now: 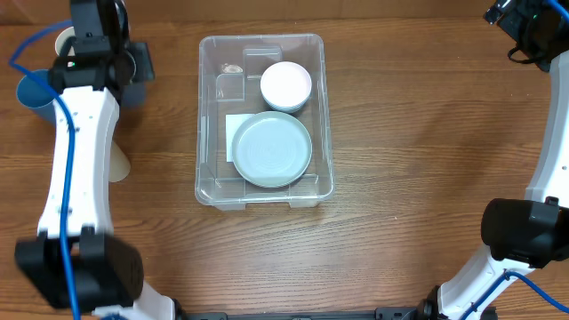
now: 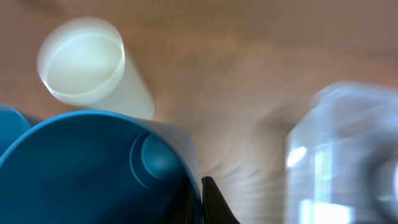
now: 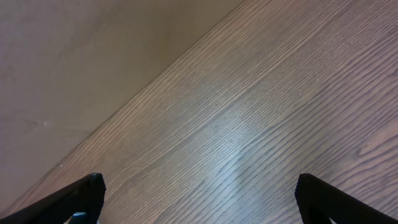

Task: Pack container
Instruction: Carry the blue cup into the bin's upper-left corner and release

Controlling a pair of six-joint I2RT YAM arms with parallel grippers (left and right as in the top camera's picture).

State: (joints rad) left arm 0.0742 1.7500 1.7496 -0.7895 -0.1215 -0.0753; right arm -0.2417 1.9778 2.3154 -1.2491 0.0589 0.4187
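Observation:
The clear rectangular container [image 1: 210, 107] stands at the table's middle. It holds a white bowl [image 1: 285, 84] and a pale green plate [image 1: 271, 148], with a white label [image 1: 236, 126] on its bottom. My left gripper [image 1: 133, 73] is left of the container and is shut on the rim of a blue cup [image 1: 133, 92]. In the left wrist view the blue cup [image 2: 93, 168] fills the lower left, pinched at my fingers [image 2: 200, 186], and the container [image 2: 342, 155] is blurred at the right. My right gripper [image 3: 199, 199] is open and empty over bare wood at the far right corner [image 1: 524, 22].
A second blue cup [image 1: 36, 93] and a cream cup [image 1: 67, 40] stand at the far left. The cream cup shows in the left wrist view [image 2: 84, 59]. Another cream cup [image 1: 120, 165] stands beside my left arm. The table's far edge runs behind the right gripper.

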